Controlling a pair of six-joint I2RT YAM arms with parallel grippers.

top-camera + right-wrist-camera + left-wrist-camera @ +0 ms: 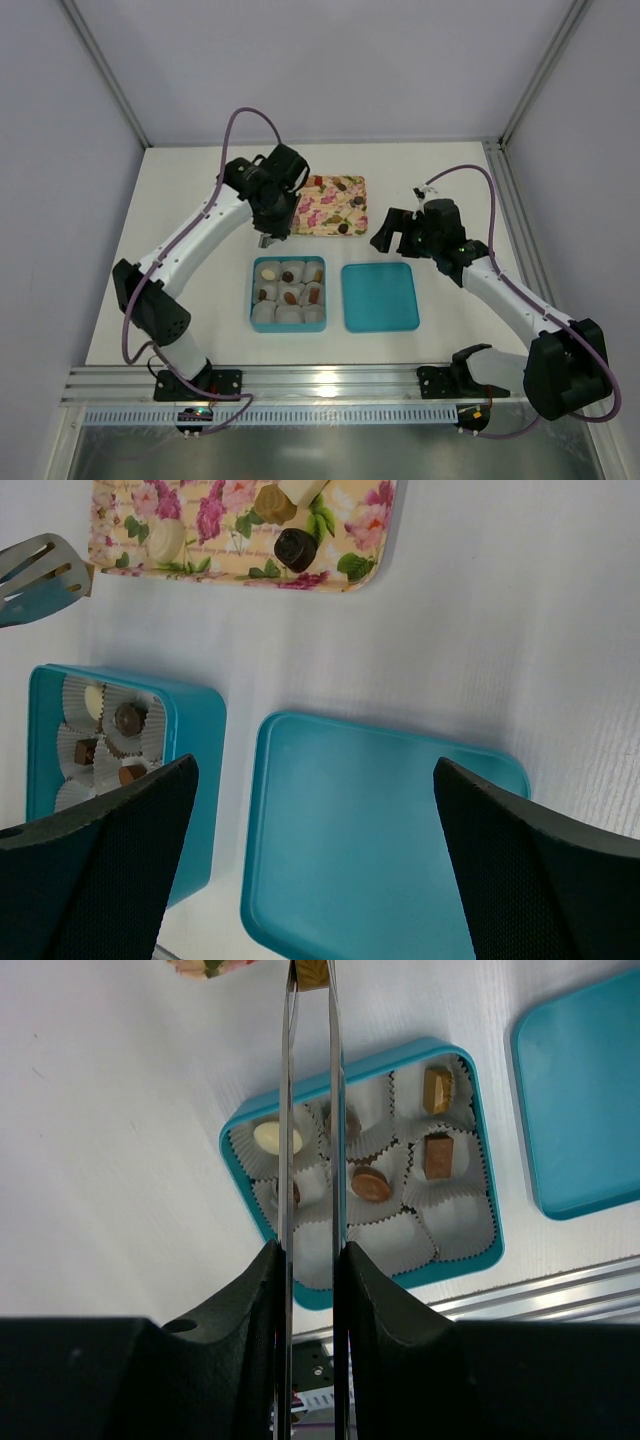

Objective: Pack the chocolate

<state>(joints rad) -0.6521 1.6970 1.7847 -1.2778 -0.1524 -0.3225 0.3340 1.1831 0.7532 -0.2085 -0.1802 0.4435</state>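
Note:
A teal box (256,300) of white paper cups holds several chocolates, among them a white oval (268,1138) and a brown round one (370,1183). More chocolate (295,548) lies on the pink floral tray (322,222). My left gripper (310,1250) is shut on thin metal tongs (287,1110), hanging between the tray and the box (440,1270). A tan chocolate (312,971) is pinched at the tong tips. My right gripper (315,780) stands open over the teal lid (360,820), empty.
The teal lid (380,297) lies flat just right of the box. The tongs' slotted end (40,575) shows left of the tray (120,520). An aluminium rail (330,385) runs along the near table edge.

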